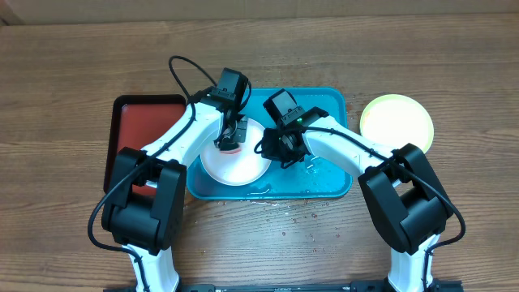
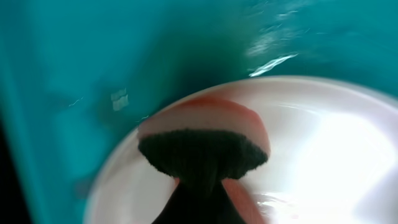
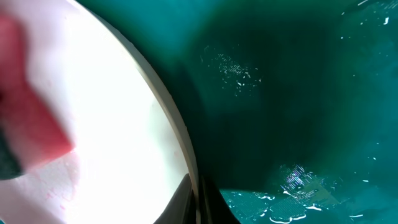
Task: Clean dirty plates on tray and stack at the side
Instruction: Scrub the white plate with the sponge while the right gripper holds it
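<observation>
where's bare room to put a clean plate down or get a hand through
Bare wood runs along the table's far edge beyond the tray, and right of the yellow-green plate. Crowded: the tray's left half, where both arms meet over the white plate; the left arm overhangs the red tray.

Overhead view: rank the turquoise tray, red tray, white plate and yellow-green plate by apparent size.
1. Turquoise tray, clearly largest.
2. Red tray, though it is partly hidden.
3. White plate and yellow-green plate: these look alike in size and each is partly covered, so I would not rank one above the other.
</observation>
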Robot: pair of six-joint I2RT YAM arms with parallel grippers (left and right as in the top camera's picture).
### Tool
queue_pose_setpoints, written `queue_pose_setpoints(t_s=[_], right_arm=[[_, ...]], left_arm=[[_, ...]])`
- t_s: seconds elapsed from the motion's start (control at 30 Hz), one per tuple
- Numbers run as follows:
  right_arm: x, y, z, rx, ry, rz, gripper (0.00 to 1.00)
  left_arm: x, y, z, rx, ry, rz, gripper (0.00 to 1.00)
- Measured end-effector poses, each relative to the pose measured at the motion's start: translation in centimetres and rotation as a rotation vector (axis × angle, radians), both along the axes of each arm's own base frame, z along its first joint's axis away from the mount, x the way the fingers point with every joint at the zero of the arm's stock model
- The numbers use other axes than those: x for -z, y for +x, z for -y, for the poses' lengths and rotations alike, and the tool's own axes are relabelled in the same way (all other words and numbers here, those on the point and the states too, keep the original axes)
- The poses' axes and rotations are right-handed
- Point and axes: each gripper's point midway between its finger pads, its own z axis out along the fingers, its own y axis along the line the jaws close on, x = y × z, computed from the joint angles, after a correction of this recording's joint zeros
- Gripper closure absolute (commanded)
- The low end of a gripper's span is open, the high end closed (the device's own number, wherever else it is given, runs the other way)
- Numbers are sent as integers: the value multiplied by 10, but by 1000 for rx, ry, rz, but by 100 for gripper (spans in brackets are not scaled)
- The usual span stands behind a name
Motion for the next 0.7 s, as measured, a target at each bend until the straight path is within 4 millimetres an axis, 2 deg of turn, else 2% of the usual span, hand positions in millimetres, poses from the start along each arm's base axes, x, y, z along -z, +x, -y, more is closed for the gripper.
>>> queue_pose_setpoints(t_s=[0.1, 0.23, 0.33, 0.47, 0.57, 0.7], right_arm=[[0, 0, 0, -3, 0, 2, 96], [0, 0, 0, -5, 0, 3, 96], [0, 0, 0, -9, 0, 4, 96], [0, 0, 0, -13, -1, 5, 96], [0, 0, 0, -13, 0, 6, 96], [0, 0, 0, -13, -1, 6, 96]], left_arm=[[1, -12, -17, -67, 74, -34, 96], [4, -36, -23, -85, 96, -132, 96], [7, -61, -13, -43, 31, -255, 96], [7, -76, 18, 56, -149, -341, 96], [4, -67, 41, 121, -270, -307, 96], [0, -36, 59, 183, -338, -173, 96]])
